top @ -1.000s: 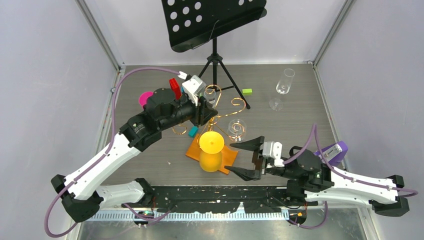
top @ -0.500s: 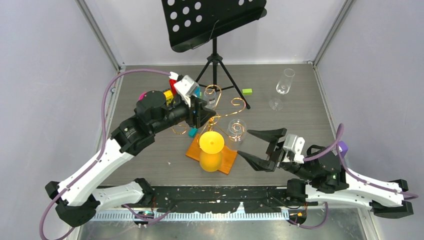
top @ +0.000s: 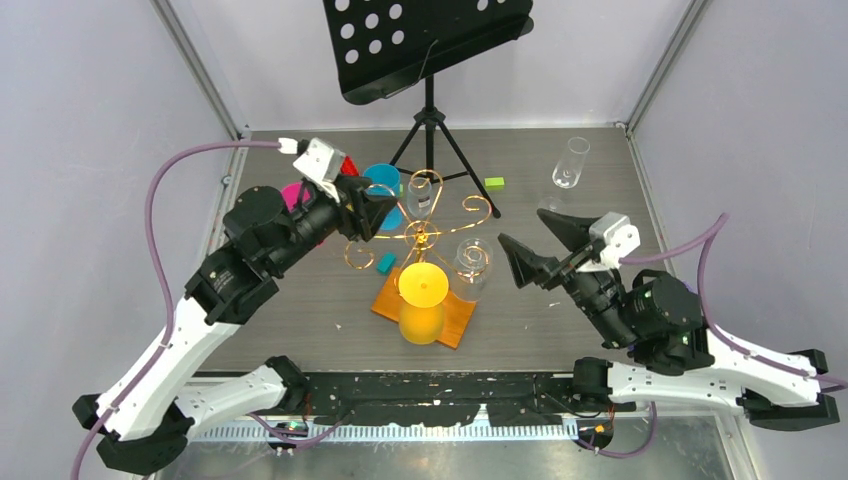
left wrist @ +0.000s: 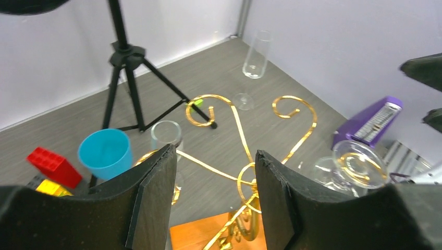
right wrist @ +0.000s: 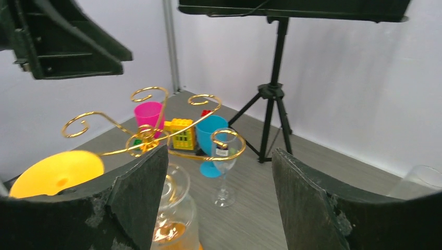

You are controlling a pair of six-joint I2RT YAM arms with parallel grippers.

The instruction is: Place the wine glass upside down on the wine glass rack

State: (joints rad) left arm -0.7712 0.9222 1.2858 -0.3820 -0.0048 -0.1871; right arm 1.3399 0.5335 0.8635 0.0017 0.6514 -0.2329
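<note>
The left gripper's [left wrist: 213,156] fingers [left wrist: 154,198] stand moderately apart, holding and touching nothing; only the gold wires show through the gap. The right gripper's [top: 520,226] fingers [right wrist: 307,203] are spread wide, also bare, raised above the surface right of the rack.

Just beyond the left fingertips a small clear wine glass [right wrist: 224,165] stands on the rack's far side. It looks upright, foot down, with its rim level with a far loop. Whether it touches that loop I cannot tell.

The wine glass rack [top: 426,236] stands mid-surface, its orange base [top: 458,322] toward the near edge. A yellow wine glass [top: 421,300] hangs upside down over the base and hides much of it. A larger clear wine glass [top: 472,268] hangs upside down from the arm on the right, foot uppermost.

A blue cup [top: 385,180] and a pink cup [right wrist: 148,117] sit toward the far left corner, the pink one largely covered by the left arm from above. Red and yellow bricks [left wrist: 52,166] lie beside them, cut off by the finger in the left wrist view. A clear flute [top: 571,163] stands near the far right corner, its foot showing just beyond the right gripper's far finger from above. A purple object [left wrist: 372,122] by the right edge shows only in the left wrist view. The music stand [top: 430,40] rises at the far edge, a green block [top: 494,183] beside its tripod.
</note>
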